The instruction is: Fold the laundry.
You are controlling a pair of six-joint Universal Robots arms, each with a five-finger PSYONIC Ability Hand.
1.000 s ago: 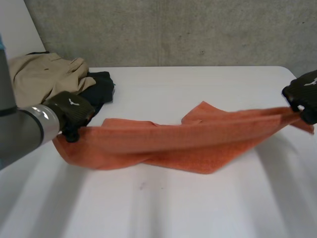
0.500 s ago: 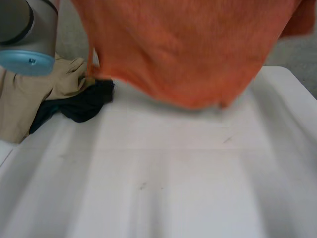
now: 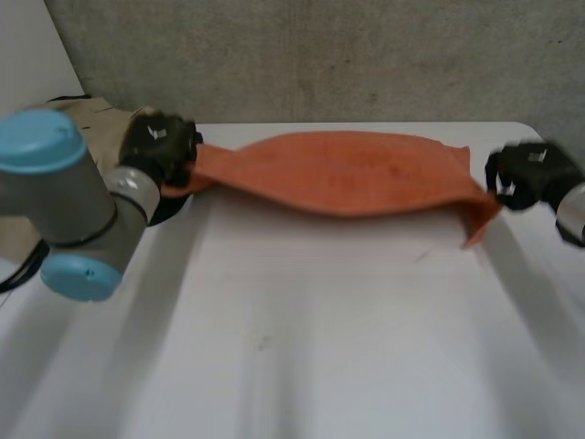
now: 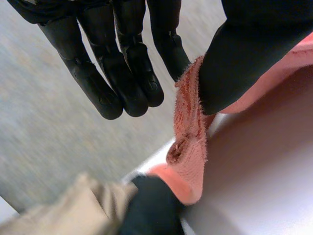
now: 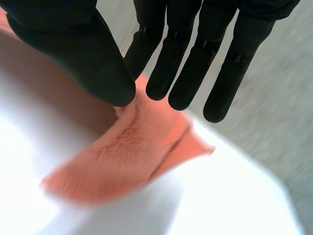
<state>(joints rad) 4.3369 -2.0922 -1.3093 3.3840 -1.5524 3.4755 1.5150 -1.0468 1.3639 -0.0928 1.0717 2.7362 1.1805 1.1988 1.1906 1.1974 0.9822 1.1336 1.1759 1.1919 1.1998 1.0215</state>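
Note:
An orange towel (image 3: 347,172) is stretched out flat between my two hands, low over the far part of the white table (image 3: 320,329). My left hand (image 3: 157,146) is shut on its left end. In the left wrist view the thumb (image 4: 244,58) pinches the towel's frayed edge (image 4: 190,142) against a finger, while the other fingers (image 4: 117,73) stay straight. My right hand (image 3: 526,174) is shut on the right end, where a corner hangs down. In the right wrist view the thumb (image 5: 73,44) pinches the towel (image 5: 132,152) against the fingers.
A beige garment (image 3: 91,112) and a dark garment (image 3: 166,208) lie piled at the table's far left, right beside my left hand, and appear past its fingertips as beige cloth (image 4: 73,205) and dark cloth (image 4: 146,210). A grey concrete wall stands behind the table.
The towel was lifted off the near table, swung up past the camera, and now lies stretched out farther back. Both hands moved away from me, still holding its ends.

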